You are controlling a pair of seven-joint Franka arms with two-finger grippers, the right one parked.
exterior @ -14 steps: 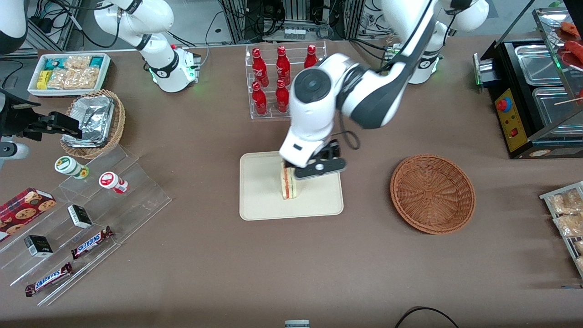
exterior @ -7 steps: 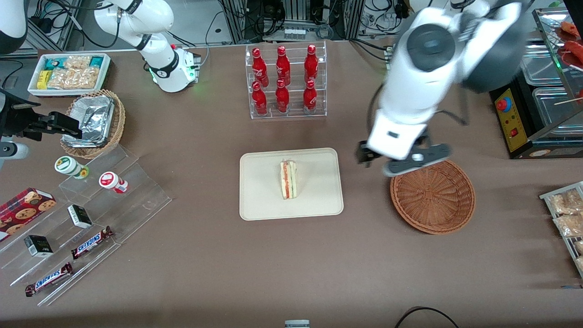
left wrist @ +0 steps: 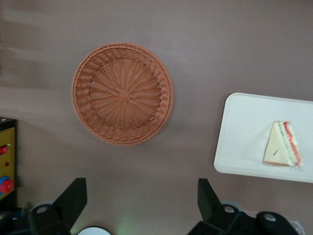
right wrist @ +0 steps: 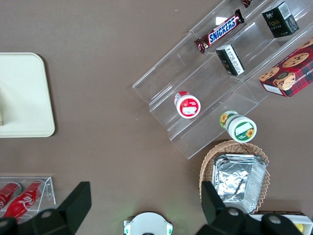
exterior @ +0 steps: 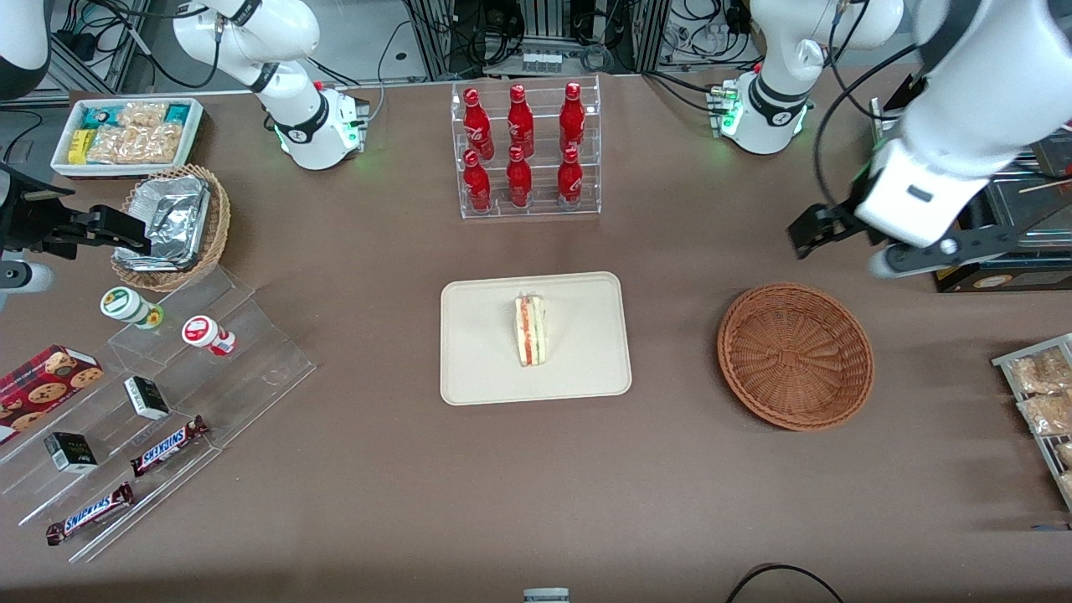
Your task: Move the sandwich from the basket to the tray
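A wide brown table [exterior: 352, 469] fills the scene, with metal framing and loose cables at the edge farthest from the front camera. A clear rack of red bottles [exterior: 523, 151] stands farther from that camera than the tray [exterior: 481, 368], which lies flat near the middle of the table. The sandwich [exterior: 530, 330] rests on the tray, its red and green filling edge facing up toward the camera; the wrist view shows it [left wrist: 281, 145] as a wedge lying inside the tray's rim [left wrist: 234, 142]. The round brown wicker basket [exterior: 795, 356] sits beside the tray toward the working arm's end of the table, apart from it, with nothing in it [left wrist: 122, 93]. The gripper [exterior: 846, 239] hangs in the air above the table, farther from the front camera than the basket and well apart from the sandwich, near a black machine [exterior: 942, 226] that appears to be a food warmer. Its jaws stand wide apart, holding and touching nothing.
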